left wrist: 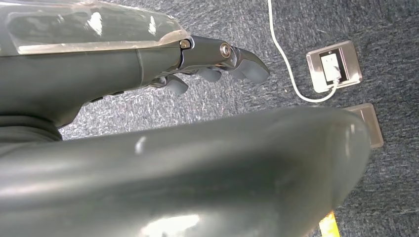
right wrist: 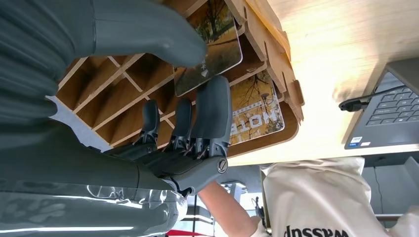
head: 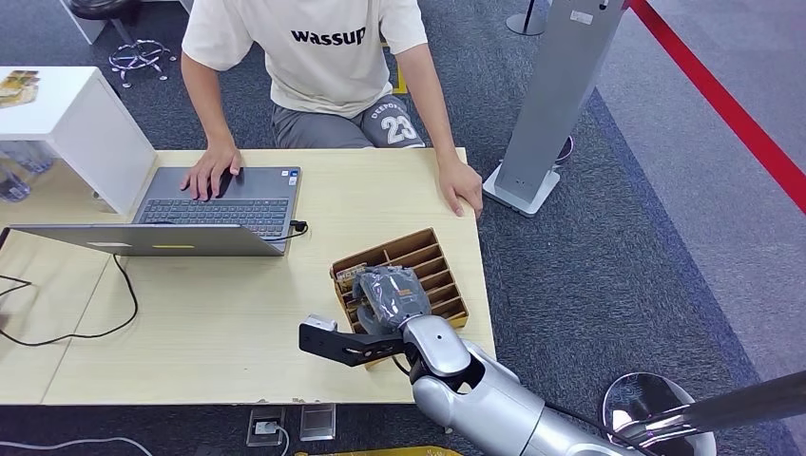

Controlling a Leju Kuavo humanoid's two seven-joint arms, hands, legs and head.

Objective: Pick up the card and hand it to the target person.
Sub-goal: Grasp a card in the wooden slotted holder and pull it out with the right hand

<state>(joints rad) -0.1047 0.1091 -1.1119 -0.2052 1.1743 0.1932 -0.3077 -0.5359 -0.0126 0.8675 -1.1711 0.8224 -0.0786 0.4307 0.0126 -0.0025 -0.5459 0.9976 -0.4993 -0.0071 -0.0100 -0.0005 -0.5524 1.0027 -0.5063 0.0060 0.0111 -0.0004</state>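
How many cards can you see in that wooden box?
2: one card pinched by the right hand, another card lying in the wooden box beside it. More may be hidden.

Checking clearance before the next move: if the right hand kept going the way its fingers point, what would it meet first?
The right hand likely meets the wooden card holder first; it pinches a card there.

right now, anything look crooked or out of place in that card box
The wooden card box sits skewed to the table edge. One card, pinched by the right hand, tilts out of its slot, while another card lies flat. Nothing looks spilled or damaged.
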